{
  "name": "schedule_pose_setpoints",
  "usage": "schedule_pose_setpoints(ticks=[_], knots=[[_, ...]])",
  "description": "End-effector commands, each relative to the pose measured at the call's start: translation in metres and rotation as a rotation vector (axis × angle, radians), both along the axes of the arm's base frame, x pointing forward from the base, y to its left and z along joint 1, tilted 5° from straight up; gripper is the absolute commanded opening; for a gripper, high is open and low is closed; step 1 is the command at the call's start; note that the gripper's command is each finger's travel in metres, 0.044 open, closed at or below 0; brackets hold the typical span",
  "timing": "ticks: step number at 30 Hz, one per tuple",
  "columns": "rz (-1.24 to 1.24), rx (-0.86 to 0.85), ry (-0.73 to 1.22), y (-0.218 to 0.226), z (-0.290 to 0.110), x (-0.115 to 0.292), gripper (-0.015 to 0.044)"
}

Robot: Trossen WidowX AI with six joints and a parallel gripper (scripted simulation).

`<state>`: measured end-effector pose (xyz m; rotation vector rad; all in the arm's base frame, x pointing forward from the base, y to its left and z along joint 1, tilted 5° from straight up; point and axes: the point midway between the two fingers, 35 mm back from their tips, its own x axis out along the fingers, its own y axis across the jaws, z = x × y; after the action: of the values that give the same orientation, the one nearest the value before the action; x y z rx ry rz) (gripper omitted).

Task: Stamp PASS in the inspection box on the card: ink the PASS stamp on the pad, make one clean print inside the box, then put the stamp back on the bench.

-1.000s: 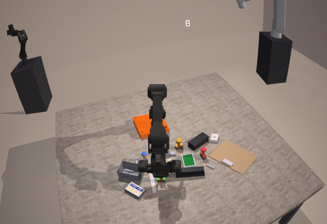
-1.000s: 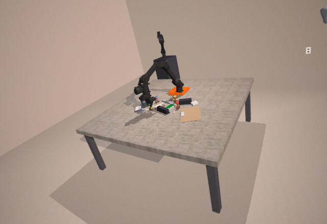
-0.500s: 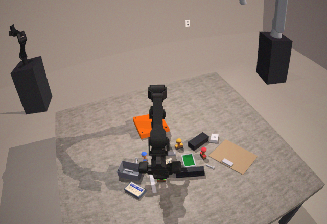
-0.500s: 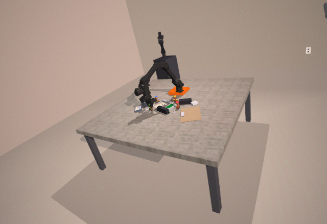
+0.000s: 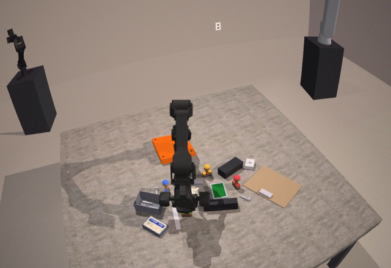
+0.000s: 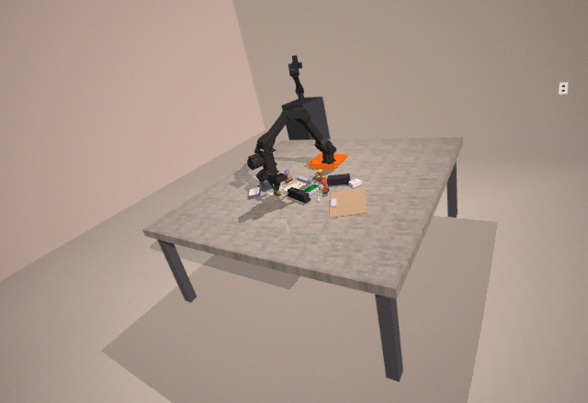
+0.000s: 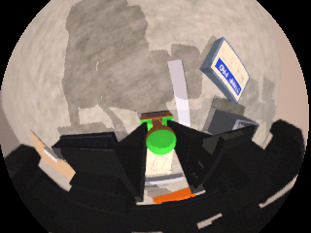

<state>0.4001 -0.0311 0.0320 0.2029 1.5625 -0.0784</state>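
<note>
A stamp with a green knob (image 7: 159, 142) stands upright on the table near the white strip (image 7: 179, 91). My gripper (image 7: 157, 124) (image 5: 185, 210) (image 6: 274, 188) is low over it, with both black fingers pressed against its handle, so it is shut on this stamp. The top and exterior views show only a sliver of the stamp under the wrist. The green ink pad (image 5: 218, 190) (image 6: 310, 188) lies to the right of the gripper. The white card (image 5: 194, 190) is mostly hidden behind the arm. Yellow (image 5: 206, 170), red (image 5: 236, 181) and blue (image 5: 165, 184) stamps stand around it.
A grey bin (image 5: 147, 202) (image 7: 227, 123) and a blue-and-white box (image 5: 154, 225) (image 7: 225, 70) lie left of the gripper. A black bar (image 5: 220, 204), a black block (image 5: 230, 167), a small white block (image 5: 249, 163) and a cardboard sheet (image 5: 272, 185) (image 6: 348, 201) lie to the right. The orange arm base (image 5: 160, 151) sits behind.
</note>
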Motion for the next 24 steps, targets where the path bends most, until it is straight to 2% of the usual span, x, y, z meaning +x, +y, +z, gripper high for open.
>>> schedule_pose_setpoints(ticks=[1, 2, 5, 24], knots=[[0.000, 0.000, 0.000, 0.0000, 0.0001, 0.0000, 0.0083], [0.000, 0.000, 0.000, 0.0000, 0.0001, 0.0000, 0.0076], [0.000, 0.000, 0.000, -0.0001, 0.0008, 0.0001, 0.0000], [0.000, 0.001, 0.000, -0.0011, 0.0100, 0.0011, 0.0000]])
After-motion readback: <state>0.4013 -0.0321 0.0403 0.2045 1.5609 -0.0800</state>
